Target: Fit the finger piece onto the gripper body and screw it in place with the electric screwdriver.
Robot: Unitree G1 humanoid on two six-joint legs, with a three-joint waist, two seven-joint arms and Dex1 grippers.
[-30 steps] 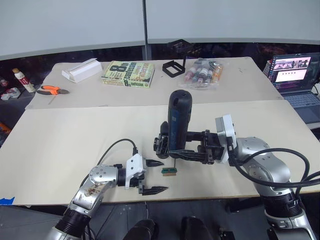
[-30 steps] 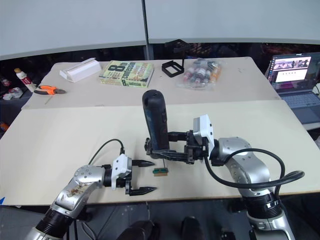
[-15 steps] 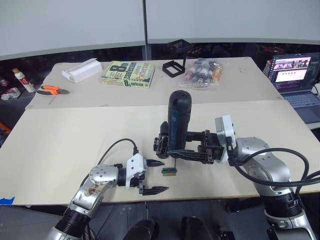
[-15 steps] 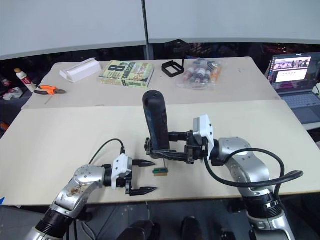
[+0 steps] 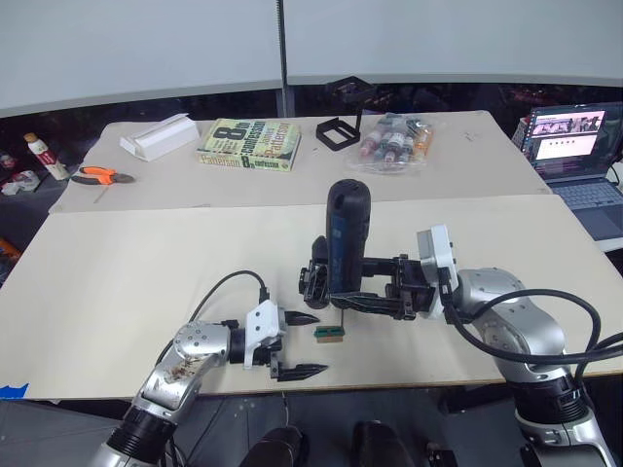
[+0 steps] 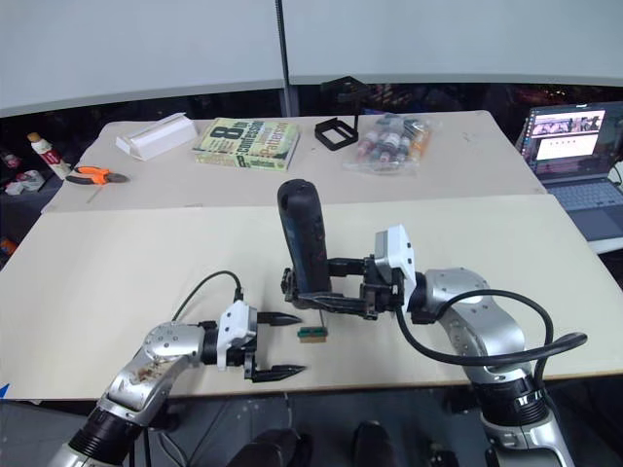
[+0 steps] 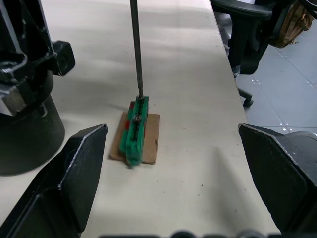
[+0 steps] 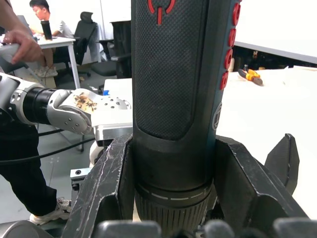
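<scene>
Nothing has visibly moved: right gripper [image 5: 336, 295] clamps the electric screwdriver [image 5: 348, 238] upright, its bit pressed onto the green-and-brown block [image 7: 136, 131] directly below, likely picking up a screw. Left gripper [image 5: 300, 342] waits alongside, fingers spread, empty.

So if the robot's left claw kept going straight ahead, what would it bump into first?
Probably the small green-and-brown block, which sits between the open left gripper's fingers, just ahead. The electric screwdriver's bit rests on it.
</scene>
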